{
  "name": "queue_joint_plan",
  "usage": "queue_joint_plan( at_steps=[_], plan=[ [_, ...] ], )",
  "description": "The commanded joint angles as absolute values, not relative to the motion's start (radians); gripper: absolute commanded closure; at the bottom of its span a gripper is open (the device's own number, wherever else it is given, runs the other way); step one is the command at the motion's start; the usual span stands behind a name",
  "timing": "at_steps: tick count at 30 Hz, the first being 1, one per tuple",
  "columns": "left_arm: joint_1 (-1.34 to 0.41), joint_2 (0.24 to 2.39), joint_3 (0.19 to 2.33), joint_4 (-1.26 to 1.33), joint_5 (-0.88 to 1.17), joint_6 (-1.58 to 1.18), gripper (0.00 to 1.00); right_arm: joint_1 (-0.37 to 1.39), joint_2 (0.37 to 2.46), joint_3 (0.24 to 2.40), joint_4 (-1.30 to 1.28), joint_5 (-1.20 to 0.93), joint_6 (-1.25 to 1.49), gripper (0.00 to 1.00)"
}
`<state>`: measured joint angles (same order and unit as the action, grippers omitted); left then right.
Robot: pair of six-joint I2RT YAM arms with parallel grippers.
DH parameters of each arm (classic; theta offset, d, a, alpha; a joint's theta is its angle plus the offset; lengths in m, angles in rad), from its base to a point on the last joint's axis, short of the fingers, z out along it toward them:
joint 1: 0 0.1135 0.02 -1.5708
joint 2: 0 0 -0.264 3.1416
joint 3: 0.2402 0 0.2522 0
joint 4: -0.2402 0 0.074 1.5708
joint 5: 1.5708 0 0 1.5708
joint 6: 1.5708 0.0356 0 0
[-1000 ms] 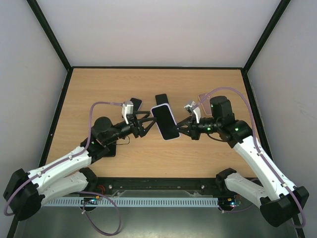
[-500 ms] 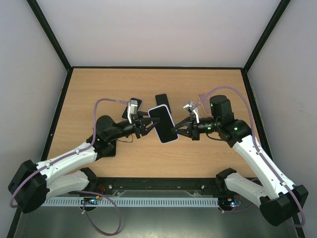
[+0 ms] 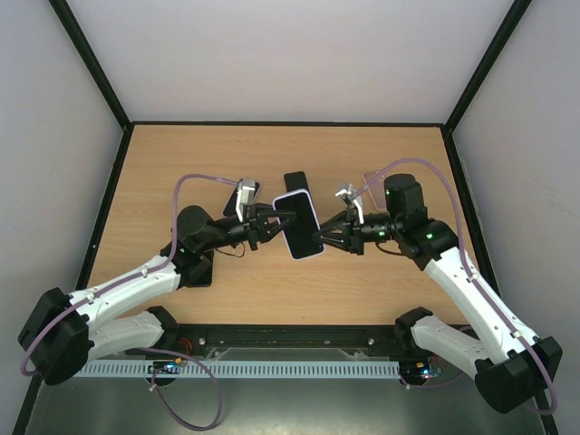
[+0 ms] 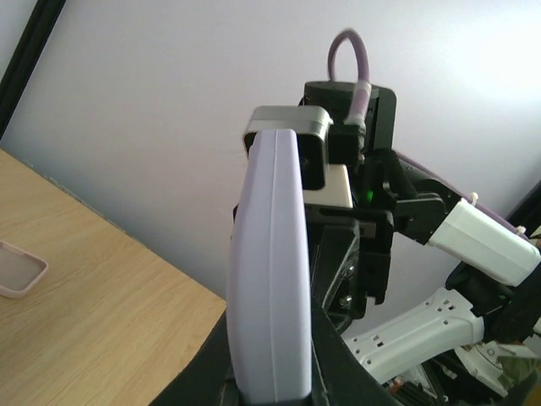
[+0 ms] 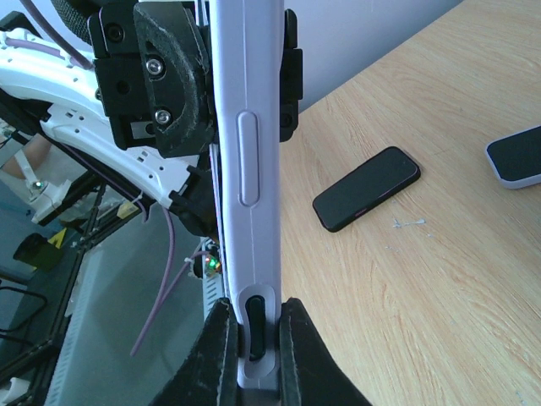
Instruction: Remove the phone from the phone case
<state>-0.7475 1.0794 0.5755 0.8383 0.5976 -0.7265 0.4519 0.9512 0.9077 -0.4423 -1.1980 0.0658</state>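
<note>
left arm point(image 3: 136, 285) advanced; left fingers point(image 3: 270, 227), right fingers point(image 3: 333, 237) clamp cased phone point(image 3: 299, 225) midair; black phone point(image 3: 295, 180) just behind.

A robot lab cell: white walls point(image 3: 290, 54), black frame point(image 3: 94, 68), wooden table point(image 3: 181, 163).

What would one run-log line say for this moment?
left gripper: shut on cased phone | right gripper: shut on cased phone | removal: not yet done
</note>
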Motion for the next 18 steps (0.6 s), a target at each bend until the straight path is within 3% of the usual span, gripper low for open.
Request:
queue_joint_plan(
  at_steps=[1,4,9,12,18],
  plan=[
    [-0.745,1.067,0.666,0.754,0.656,-0.681,0.97,0.454,0.94,0.917,-0.414,-1.148,0.041,0.69],
    [-0.73,1.046,0.723,0.627,0.684,-0.648,0.97,0.454,0.923,0.937,-0.487,-1.107,-0.037,0.5],
    [-0.703,1.04,0.802,0.494,0.765,-0.656,0.97,0.454,0.884,0.94,-0.6,-1.056,-0.215,0.37],
    [-0.694,1.039,0.813,0.454,0.804,-0.676,0.97,0.454,0.875,0.95,-0.664,-1.047,-0.315,0.33],
    [-0.692,1.022,0.805,0.457,0.828,-0.703,0.97,0.457,0.917,0.987,-0.828,-1.052,-0.525,0.34]
  ],
)
